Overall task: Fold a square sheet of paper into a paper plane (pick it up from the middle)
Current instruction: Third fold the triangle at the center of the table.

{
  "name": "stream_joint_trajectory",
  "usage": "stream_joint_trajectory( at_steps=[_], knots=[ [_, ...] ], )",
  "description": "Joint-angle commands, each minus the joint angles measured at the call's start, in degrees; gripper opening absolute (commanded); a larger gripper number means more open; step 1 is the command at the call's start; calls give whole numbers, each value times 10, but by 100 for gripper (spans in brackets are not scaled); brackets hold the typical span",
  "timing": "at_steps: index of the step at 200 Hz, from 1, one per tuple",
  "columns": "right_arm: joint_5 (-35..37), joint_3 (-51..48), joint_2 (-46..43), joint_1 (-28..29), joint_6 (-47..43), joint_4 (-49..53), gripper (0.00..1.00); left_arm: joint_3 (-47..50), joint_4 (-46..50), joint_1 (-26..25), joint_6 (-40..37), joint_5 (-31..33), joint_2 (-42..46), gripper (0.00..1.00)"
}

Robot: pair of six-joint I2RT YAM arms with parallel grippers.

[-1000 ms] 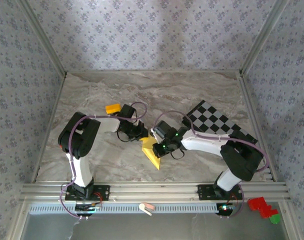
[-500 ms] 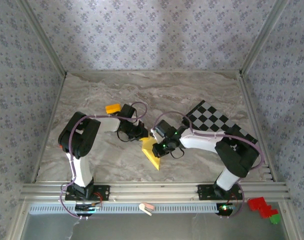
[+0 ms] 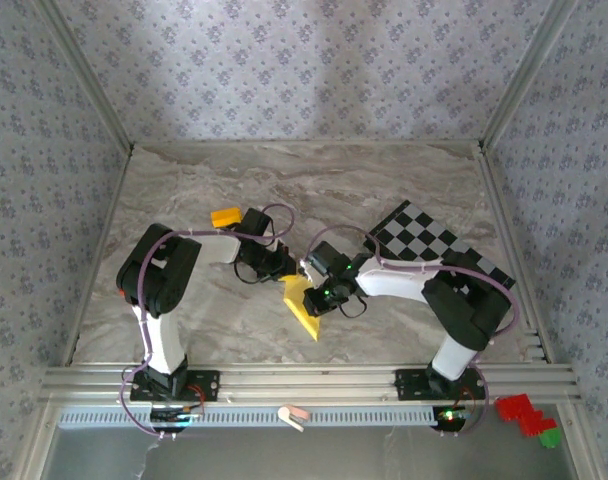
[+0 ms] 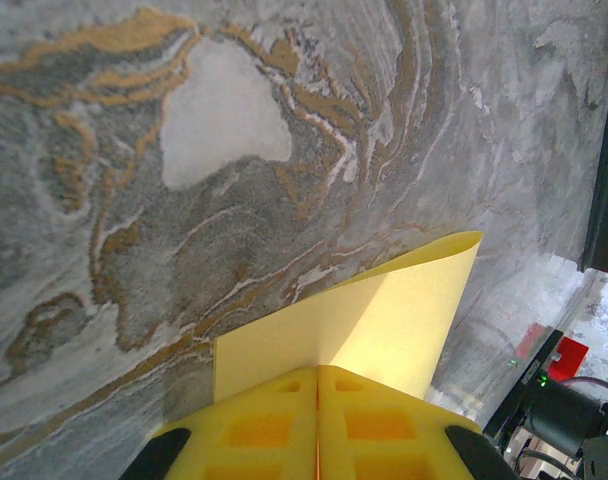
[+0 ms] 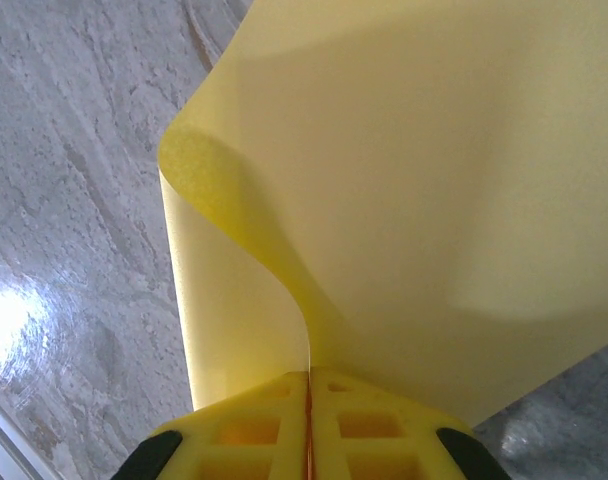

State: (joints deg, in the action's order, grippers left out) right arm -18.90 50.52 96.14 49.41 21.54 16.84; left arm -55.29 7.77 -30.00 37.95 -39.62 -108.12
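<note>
The pale-yellow square sheet of paper (image 3: 306, 308), folded and curling, is pinched by the left hand (image 4: 317, 372) at its eleven o'clock and the right hand (image 5: 307, 376) at two o'clock.

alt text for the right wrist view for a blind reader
The right gripper, jaws shut, pinches the square sheet of paper, which curls into a loop ahead of it. Grey marbled table lies beneath, at the left.
</note>
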Motion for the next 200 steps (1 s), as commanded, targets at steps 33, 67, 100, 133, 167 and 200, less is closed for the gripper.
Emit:
stream_joint_trajectory(
  at_steps=[33, 67, 100, 133, 167, 200],
  knots=[
    [3, -3, -4, -3, -10, 9, 8, 6, 9, -6, -16, 43, -35, 8],
    [4, -7, -10, -4, -11, 8, 8, 6, 10, -6, -17, 44, -34, 8],
    [5, -11, -16, -4, -9, 9, 8, 7, 10, -6, -17, 45, -34, 8],
    [9, -14, -25, -6, -10, 12, 8, 6, 10, -6, -17, 44, -35, 8],
    [11, -15, -14, -6, -8, 6, 8, 6, 10, -6, -17, 44, -35, 8],
    [10, -7, -3, -5, -10, 3, 8, 6, 11, -6, -17, 43, -35, 8]
  ],
)
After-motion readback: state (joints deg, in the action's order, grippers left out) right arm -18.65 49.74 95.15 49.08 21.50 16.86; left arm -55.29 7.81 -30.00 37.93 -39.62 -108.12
